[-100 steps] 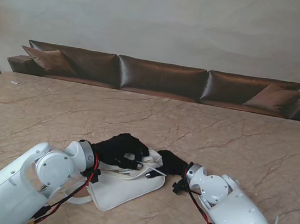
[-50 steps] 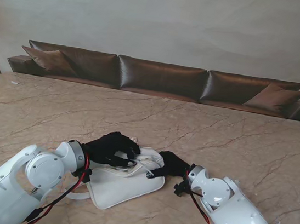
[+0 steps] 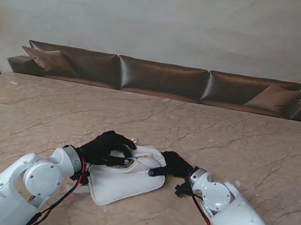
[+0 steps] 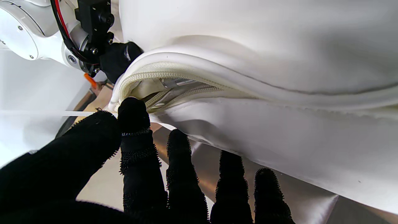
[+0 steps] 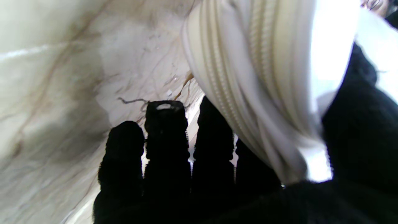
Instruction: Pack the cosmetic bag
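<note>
**Soft bag, two-handed hold at the zipper mouth**

On the marble table [image 3: 235,140], near to us and between our two forearms, lies the white cosmetics bag [image 3: 124,182] — flat on its side, its zipper [image 4: 161,74] partly parted. We judge the bag light, limp and smooth-skinned; its walls will fold rather than stand, so the firmest purchase is the corded rim beside the zipper teeth, not the slack panel. Our left hand [image 3: 107,147] arches over the far left end of the opening, palm down, fingers [image 4: 133,115] curled onto the rim; the wrist view shows one fingertip touching the lip, yet we cannot tell whether it truly pinches the fabric. Our right hand [image 3: 172,164] reaches in from the right, wrist low; its thumb and fingers [image 5: 214,130] flank the zippered edge [image 5: 248,77] — apparently grasping that end. The contents are too hidden to name.
</note>
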Available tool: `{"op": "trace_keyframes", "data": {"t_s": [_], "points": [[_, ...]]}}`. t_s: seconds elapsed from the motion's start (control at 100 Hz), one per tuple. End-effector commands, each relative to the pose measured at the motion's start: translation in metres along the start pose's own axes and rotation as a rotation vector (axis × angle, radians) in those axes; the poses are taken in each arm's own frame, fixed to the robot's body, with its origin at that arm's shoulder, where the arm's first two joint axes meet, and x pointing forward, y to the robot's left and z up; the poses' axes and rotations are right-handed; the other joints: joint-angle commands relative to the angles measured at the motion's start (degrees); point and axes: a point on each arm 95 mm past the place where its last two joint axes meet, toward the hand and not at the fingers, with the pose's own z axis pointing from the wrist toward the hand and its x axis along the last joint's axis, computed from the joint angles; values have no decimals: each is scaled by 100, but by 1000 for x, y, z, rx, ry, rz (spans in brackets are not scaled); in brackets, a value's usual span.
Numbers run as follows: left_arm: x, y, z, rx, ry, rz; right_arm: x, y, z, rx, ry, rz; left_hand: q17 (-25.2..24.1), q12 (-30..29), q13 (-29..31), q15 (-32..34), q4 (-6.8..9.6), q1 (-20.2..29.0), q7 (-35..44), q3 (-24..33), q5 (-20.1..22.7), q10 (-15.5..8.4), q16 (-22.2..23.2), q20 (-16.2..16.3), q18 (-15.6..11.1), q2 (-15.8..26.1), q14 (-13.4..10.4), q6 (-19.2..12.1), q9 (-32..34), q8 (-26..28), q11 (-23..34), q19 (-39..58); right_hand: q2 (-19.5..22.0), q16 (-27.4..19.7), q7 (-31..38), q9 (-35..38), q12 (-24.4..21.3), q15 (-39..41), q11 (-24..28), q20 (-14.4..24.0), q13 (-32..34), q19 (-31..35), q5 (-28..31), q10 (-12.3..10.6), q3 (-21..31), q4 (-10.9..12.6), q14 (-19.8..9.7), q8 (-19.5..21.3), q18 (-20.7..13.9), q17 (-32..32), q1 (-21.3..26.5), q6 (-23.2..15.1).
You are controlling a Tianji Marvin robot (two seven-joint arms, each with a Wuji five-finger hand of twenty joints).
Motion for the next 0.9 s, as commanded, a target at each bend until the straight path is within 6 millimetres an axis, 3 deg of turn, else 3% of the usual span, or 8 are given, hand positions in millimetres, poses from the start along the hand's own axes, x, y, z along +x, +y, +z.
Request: {"op": "trace_keyframes", "data": {"t_s": [0.0, 0.14, 0.18, 0.27, 0.34, 0.42, 0.57, 0.89], "points": [[-8, -4, -3, 15, -21, 10, -29, 3, -22, -17, -85, -6, -93, 0, 25, -56, -89, -109, 4954, -38, 658, 279, -34, 108, -14, 227, -85, 433, -79, 210, 112, -41, 541, -90, 1264, 510, 34, -84, 381, -18, 158, 30, 1492, -38, 3416, 548, 122, 126, -5, 72, 2986, -974], [3, 2, 3, 32, 16, 8, -21, 4, -17, -34, -59, -62, -89, 30, -24, -9, -86, -109, 4946, -26, 631, 256, 1, 114, -41, 254, -95, 444, -146, 233, 167, -46, -690, -446, 383, 13, -442, -895, -504, 307, -184, -115, 379, -119, 3575, 269, -53, -730, -180, 91, 2273, -814], [7, 3, 4, 36, 26, 13, -19, 4, -16, -37, -52, -76, -88, 37, -43, -1, -88, -116, 4945, -32, 625, 247, 8, 112, -50, 270, -101, 437, -157, 240, 178, -49, -1074, -534, 421, -145, -594, -1143, -721, 298, -263, -155, -6, -128, 3746, 247, -149, -1642, -206, 89, 1788, -913], [13, 5, 7, 45, 46, 20, -15, 4, -12, -34, -36, -94, -86, 48, -53, 29, -85, -118, 4943, -22, 630, 246, 26, 122, -53, 266, -90, 422, -166, 250, 197, -44, -1353, -850, 642, -686, -757, -1565, -984, 241, -538, -319, -926, -114, 3376, 205, -381, -2535, -257, -2, 947, -982], [18, 7, 8, 56, 56, 17, -13, 3, -9, -33, -21, -100, -85, 55, -72, 43, -84, -118, 4944, -17, 627, 235, 35, 118, -64, 278, -97, 429, -180, 257, 205, -50, -1628, -1133, 240, -1093, -952, -1853, -1097, 208, -628, -443, -1256, -74, 3216, 66, -398, -2961, -250, -68, 583, -498], [22, 8, 10, 64, 65, 14, -10, 0, -4, -27, -5, -103, -83, 67, -86, 64, -82, -119, 4947, -3, 639, 230, 49, 125, -68, 273, -99, 442, -193, 262, 218, -46, -1647, -1575, -705, -1575, -1509, -2327, -1168, 155, -656, -604, -1435, -31, 3130, 929, -391, -2785, -229, -108, 84, 54], [28, 9, 12, 72, 73, 19, -5, -6, 5, 5, 25, -105, -83, 78, -121, 85, -79, -126, 4945, 17, 641, 215, 64, 125, -93, 311, -114, 452, -213, 267, 227, -51, -2507, -2343, -1765, -2502, -2335, -3395, -1757, 48, -820, -854, -2474, 133, 3129, 693, -280, -3473, -180, -152, -756, 730], [31, 10, 14, 65, 78, 24, 12, -6, 15, 48, 46, -120, -70, 95, -153, 105, -75, -145, 4941, 23, 642, 218, 72, 83, -103, 355, -113, 471, -227, 268, 241, -85, -2803, -3854, -2226, -4660, -3023, -5350, -2259, -677, -2432, -2359, -4631, 663, 3416, 475, 122, -4621, -234, -969, -2010, 1991]]}}
